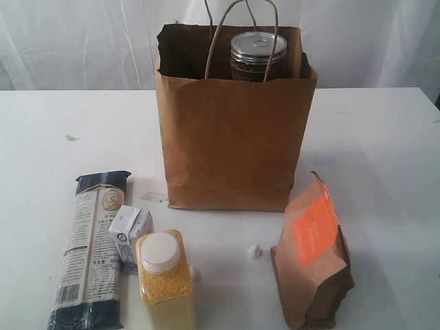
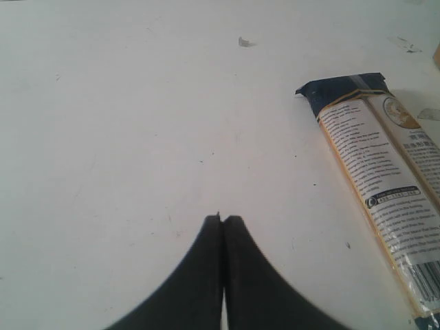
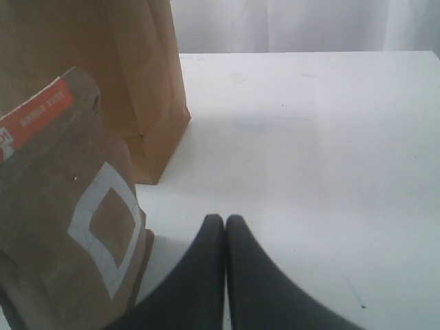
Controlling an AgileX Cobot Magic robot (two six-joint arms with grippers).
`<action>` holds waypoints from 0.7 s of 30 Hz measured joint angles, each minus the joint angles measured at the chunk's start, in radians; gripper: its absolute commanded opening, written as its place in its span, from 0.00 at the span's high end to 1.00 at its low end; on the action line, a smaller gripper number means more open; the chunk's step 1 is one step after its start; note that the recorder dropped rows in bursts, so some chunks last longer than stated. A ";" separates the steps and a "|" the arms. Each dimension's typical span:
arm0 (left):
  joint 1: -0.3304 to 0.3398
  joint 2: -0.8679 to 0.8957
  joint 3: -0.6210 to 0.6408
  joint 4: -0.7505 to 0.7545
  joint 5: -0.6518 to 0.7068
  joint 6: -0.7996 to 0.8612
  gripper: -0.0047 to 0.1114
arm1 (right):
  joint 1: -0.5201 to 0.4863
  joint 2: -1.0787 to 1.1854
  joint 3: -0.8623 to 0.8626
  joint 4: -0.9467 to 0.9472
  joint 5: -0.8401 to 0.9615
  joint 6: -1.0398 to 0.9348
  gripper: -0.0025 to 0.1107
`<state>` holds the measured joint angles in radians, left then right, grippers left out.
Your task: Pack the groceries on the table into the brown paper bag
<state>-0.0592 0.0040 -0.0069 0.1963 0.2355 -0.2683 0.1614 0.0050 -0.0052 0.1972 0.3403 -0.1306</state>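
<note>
jaws closed; bag [image 1: 234, 144] hides most of tin [image 1: 258, 49].

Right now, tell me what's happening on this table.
Groceries are being packed into the brown paper bag, which stands upright with a silver-topped tin already showing inside. The pasta packet, small white carton, yellow-grain jar and brown pouch sit on the table. Both grippers are shut and empty: the left gripper near the pasta packet, the right gripper beside the pouch.
</note>
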 measured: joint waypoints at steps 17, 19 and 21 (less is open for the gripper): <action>0.000 0.000 0.000 0.050 -0.062 0.084 0.96 | 0.000 0.000 0.000 0.000 0.001 0.000 0.98; 0.000 0.000 0.000 -0.039 -0.126 -0.001 0.96 | 0.000 0.000 0.000 0.000 0.001 0.000 0.98; 0.000 0.000 0.000 -0.112 -0.172 -0.095 0.96 | 0.000 0.000 0.000 0.000 0.001 0.000 0.98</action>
<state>-0.0592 0.0040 -0.0069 0.0838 0.0632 -0.3637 0.1614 0.0050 -0.0052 0.1972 0.3417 -0.1306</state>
